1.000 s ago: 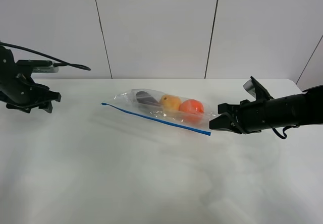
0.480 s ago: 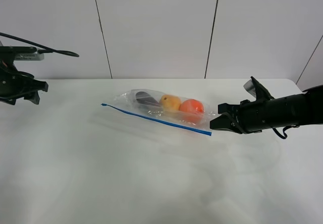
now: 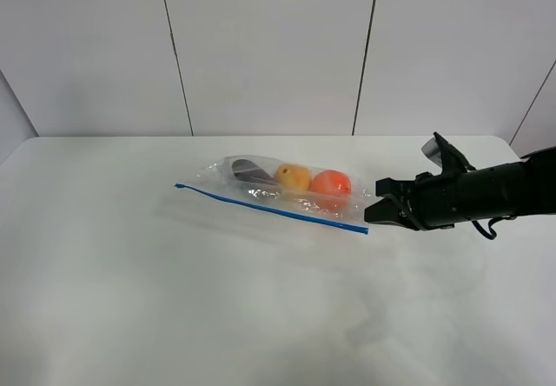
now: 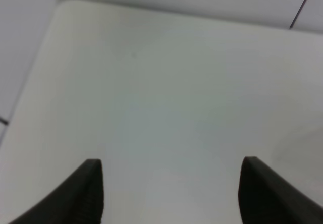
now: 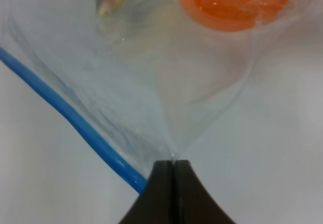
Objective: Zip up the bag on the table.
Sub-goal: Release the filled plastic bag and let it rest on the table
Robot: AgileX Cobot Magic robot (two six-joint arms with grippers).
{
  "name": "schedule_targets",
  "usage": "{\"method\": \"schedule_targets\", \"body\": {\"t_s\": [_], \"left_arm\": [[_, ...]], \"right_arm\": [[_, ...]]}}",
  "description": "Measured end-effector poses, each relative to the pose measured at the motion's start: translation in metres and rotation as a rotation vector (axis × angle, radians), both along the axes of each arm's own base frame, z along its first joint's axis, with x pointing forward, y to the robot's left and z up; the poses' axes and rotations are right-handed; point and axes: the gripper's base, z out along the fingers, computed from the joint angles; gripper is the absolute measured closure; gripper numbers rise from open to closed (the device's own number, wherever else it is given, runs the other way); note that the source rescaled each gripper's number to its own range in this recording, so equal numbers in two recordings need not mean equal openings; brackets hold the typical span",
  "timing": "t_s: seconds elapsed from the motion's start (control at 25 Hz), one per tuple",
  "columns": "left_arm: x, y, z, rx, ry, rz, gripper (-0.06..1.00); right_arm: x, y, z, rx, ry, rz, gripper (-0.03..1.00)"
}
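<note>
The clear bag (image 3: 287, 196) lies on the white table (image 3: 174, 299), its blue zipper strip (image 3: 269, 208) along the near edge. An eggplant (image 3: 248, 170), a pear (image 3: 294, 176) and an orange (image 3: 330, 183) show through it. My right gripper (image 3: 380, 205) is shut on the bag's right corner. The right wrist view shows its fingertips (image 5: 171, 164) pinching the film (image 5: 151, 82) beside the zipper strip's end (image 5: 65, 113), with the orange (image 5: 232, 2) beyond. My left gripper (image 4: 171, 162) is open and empty over a bare table corner. It is out of the high view.
The table's far left rounded corner (image 4: 63, 4) shows in the left wrist view, with wall beyond it. White wall panels (image 3: 269, 47) stand behind the table. The right arm (image 3: 486, 193) stretches in low over the table from the right.
My left arm has drawn away to the left and has left the high view. The right gripper and the bag have stayed in place.
</note>
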Motion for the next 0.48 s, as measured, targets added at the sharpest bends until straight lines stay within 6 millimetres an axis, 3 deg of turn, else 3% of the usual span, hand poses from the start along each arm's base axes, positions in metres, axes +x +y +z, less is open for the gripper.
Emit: {"method": "schedule_targets", "body": {"t_s": [0.28, 0.48], "left_arm": [[-0.095, -0.011, 0.047, 0.022, -0.111, 0.016, 0.26], [-0.153, -0.017, 0.059, 0.027, -0.172, 0.028, 0.26]], "right_arm": [[0.001, -0.001, -0.001, -0.016, -0.003, -0.012, 0.97], [0.002, -0.004, -0.002, -0.037, -0.007, -0.03, 0.97]]}}
